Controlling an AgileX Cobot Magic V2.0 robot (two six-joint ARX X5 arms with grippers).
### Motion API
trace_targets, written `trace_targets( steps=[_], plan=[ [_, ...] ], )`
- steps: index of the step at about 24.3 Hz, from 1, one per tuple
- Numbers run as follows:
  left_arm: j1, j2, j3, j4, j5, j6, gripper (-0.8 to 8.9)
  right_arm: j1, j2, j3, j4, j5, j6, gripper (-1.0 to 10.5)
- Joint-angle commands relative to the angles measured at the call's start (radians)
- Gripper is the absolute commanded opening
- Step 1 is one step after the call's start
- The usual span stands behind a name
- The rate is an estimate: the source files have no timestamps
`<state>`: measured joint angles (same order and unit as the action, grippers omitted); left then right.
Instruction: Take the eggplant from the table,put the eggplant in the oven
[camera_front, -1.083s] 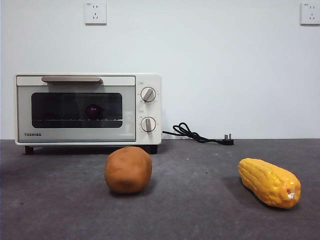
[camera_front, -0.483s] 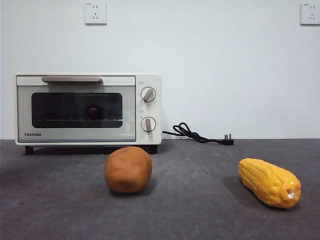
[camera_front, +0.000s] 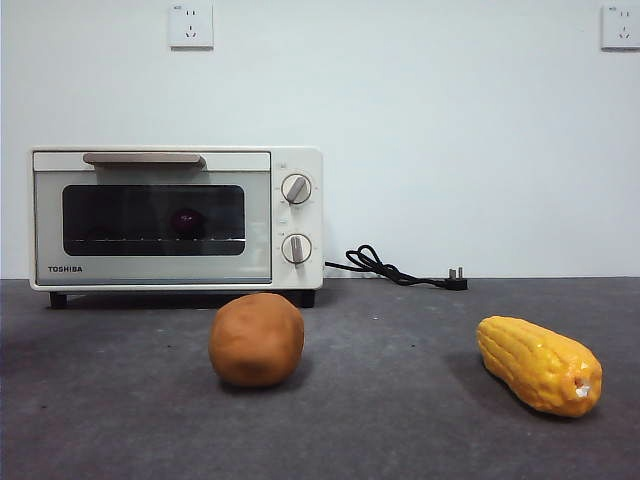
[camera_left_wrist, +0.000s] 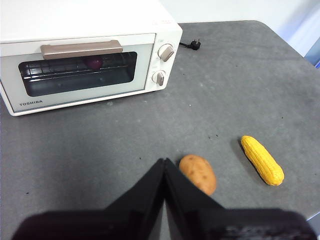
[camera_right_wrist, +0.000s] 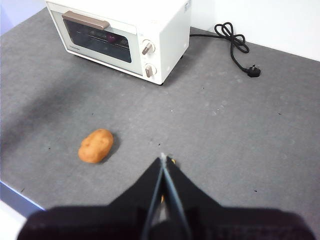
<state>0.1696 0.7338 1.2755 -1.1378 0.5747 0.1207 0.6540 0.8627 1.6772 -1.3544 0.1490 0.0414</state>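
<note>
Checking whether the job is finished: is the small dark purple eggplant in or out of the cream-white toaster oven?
In. The eggplant sits on the wire rack behind the oven's shut glass door.

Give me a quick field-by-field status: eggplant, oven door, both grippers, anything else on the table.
eggplant: inside the oven, on the wire rack, seen through the glass
oven door: closed
left gripper: shut, empty, raised above the table
right gripper: shut, empty, raised above the table
other items: brown potato and corn cob on the table; power cord lying unplugged
</note>
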Motion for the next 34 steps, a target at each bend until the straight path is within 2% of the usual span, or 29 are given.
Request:
trace_targets(
  steps=[1, 7, 12, 24, 30, 34],
  plan=[
    [-0.003, 0.002, -0.004, 0.001, 0.002, 0.001, -0.04, 0.0, -0.001, -0.006, -0.027, -0.003, 0.01, -0.1],
    [-0.003, 0.006, -0.004, 0.001, 0.003, -0.002, -0.04, 0.0, -0.001, -0.006, -0.027, -0.003, 0.01, -0.1],
    [-0.003, 0.006, -0.004, -0.006, 0.009, -0.068, -0.04, 0.0, -0.001, -0.006, -0.027, -0.003, 0.01, -0.1],
    [-0.003, 0.005, -0.003, -0.041, 0.009, -0.094, -0.04, 0.0, -0.001, -0.006, -0.027, -0.003, 0.01, -0.1],
    [-0.003, -0.017, -0.003, 0.026, 0.008, -0.027, -0.03, 0.0, -0.001, -0.006, -0.027, -0.003, 0.01, -0.1],
    [-0.006, -0.048, -0.004, 0.094, 0.002, 0.074, -0.03, 0.0, -0.001, -0.006, -0.027, -0.002, 0.01, -0.1]
  ],
)
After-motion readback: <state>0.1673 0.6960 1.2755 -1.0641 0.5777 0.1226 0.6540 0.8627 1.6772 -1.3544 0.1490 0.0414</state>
